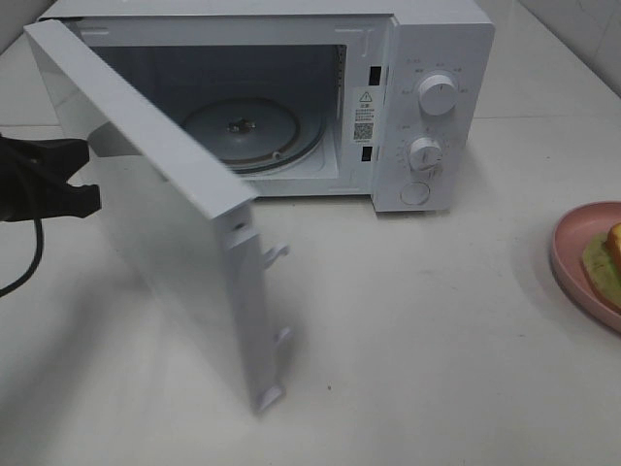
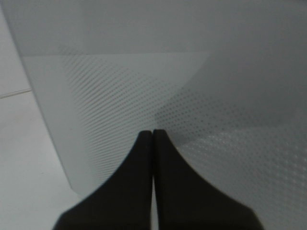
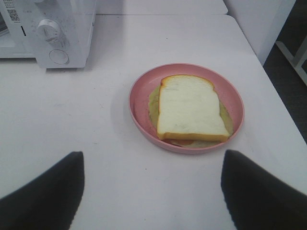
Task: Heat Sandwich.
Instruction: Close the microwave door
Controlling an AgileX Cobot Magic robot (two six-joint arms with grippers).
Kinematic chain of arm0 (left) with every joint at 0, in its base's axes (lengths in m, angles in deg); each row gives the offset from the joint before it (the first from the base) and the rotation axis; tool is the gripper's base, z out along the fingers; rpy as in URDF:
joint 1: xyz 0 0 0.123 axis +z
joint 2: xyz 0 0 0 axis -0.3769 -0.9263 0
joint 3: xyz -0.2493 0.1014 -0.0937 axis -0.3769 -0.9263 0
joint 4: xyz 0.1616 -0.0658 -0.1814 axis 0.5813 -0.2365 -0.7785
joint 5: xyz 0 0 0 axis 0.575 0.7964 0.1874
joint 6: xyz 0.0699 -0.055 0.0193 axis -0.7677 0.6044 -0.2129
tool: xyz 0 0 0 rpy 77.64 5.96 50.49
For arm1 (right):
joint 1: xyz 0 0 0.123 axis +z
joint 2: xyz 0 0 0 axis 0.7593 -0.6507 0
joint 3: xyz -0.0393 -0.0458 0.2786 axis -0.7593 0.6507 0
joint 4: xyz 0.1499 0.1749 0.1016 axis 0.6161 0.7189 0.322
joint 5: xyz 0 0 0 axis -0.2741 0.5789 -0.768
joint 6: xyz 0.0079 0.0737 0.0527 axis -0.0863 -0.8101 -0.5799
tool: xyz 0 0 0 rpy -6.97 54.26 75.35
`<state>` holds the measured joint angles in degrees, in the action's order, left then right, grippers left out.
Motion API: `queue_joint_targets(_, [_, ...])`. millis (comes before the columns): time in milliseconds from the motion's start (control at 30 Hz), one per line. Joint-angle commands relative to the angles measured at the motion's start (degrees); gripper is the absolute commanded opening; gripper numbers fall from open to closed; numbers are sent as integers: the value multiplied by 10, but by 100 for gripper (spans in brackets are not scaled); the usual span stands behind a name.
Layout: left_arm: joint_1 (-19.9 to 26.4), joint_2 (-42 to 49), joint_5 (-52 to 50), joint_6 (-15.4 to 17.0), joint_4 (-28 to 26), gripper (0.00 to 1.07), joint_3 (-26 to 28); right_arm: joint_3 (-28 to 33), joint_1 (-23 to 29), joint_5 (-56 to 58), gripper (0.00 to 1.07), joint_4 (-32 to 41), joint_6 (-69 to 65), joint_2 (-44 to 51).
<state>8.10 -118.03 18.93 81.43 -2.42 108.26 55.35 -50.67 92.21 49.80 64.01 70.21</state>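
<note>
Worktop point(image 1: 417, 330) is plain white, with pale tiled wall behind its far right corner. Microwave point(image 1: 427, 107) stands at the far edge, its door point(image 1: 165, 223) swung wide toward the front left; the glass turntable point(image 1: 254, 131) inside is bare. Pink plate point(image 3: 187, 108) sits at the right edge of the worktop, well apart from the microwave, and carries the sandwich point(image 3: 192, 108), white slice uppermost with green filling showing around it. Left gripper point(image 2: 152, 136), jaws pressed together, is up against the door's outer face. Right gripper point(image 3: 152, 189) hangs above the worktop near the plate, jaws spread wide, holding nothing. Broad bare worktop lies between door and plate.
</note>
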Motion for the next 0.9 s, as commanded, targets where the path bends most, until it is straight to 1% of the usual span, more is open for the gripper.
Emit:
queue_joint_targets(33, [-27,-18,-18,-2,12,0,25,1,-4,-5,76,1,-2,15])
queue_joint_targets(67, [-27,-18,-18,-2,12,0,25,1,-4,-5,76,1,-2,15])
queue_joint_targets(167, [-54,-36,-15,-3,1,0,48,1,-4,-5,76,1,-2,15])
queue_joint_targets(233, [-62,-40,-14,-3,-3,0,56,1,-4,-5,76,1,-2,15])
queue_joint_targets(267, [-76,-48,-13,-3,-12,0,67,1,-4,-5,76,1,-2,15])
queue_joint_targets(333, [-92,-56,-13,-3,-25,0,80,1,-4,-5,76,1,-2,15])
queue_joint_targets(367, [-92,-56,-13,-3,-25,0,80,1,-4,-5,76,1,-2,15])
queue_joint_targets(467, [-120,-73,-11,-3,-43,0,105,1,-4,-5,75,1,-1,15])
queue_joint_targets(533, [-125,-77,-11,-3,-45,0,110,1,-4,-5,75,1,-1,15])
queue_joint_targets(633, [-147,-95,-7,-3,-56,0,132,1,-4,-5,75,1,-1,15])
queue_joint_targets(833, [-168,-115,1,-2,-63,0,163,1,-4,-5,75,1,-1,15])
queue_joint_targets(900, [-182,-129,13,-2,-65,0,184,1,-4,-5,75,1,-1,15])
